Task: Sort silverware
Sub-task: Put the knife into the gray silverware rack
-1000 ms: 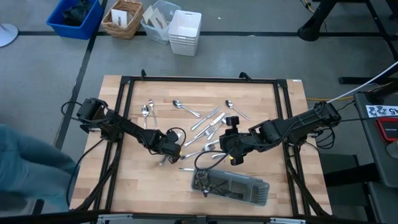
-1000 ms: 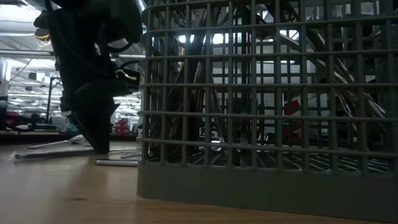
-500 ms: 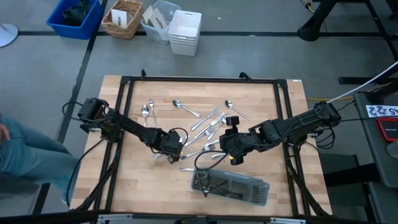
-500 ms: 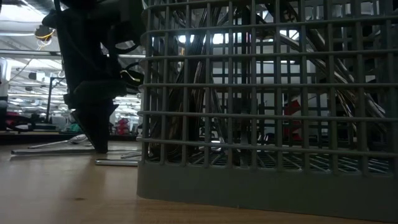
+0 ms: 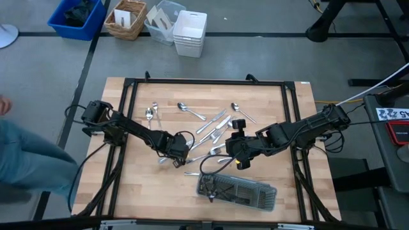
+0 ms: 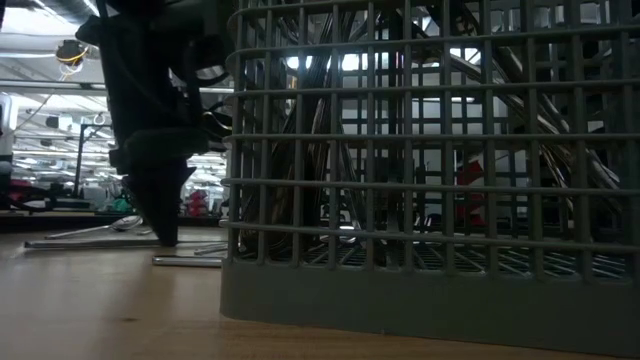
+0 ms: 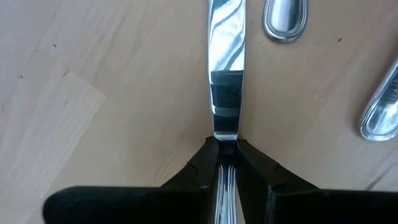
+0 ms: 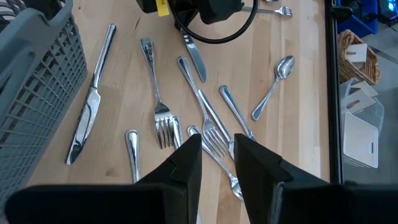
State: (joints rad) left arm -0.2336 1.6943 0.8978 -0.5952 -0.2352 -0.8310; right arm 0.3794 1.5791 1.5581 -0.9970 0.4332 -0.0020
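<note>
The left pincer (image 7: 227, 163) pinches a knife (image 7: 226, 81) flat on the worktop (image 7: 93, 93); the right pincer (image 8: 217, 155) (fingers spread) hovers over forks (image 8: 163, 127).

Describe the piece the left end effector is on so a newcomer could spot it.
On the wooden table, left of the loose silverware pile, find the left end effector. Its fingers are shut on a knife lying flat on the wood: the only piece gripped, its plain blade beside a rounded handle end.

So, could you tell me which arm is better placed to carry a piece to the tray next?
The left: its pincer is already shut on a knife, while the right pincer hovers open above the forks.
</note>
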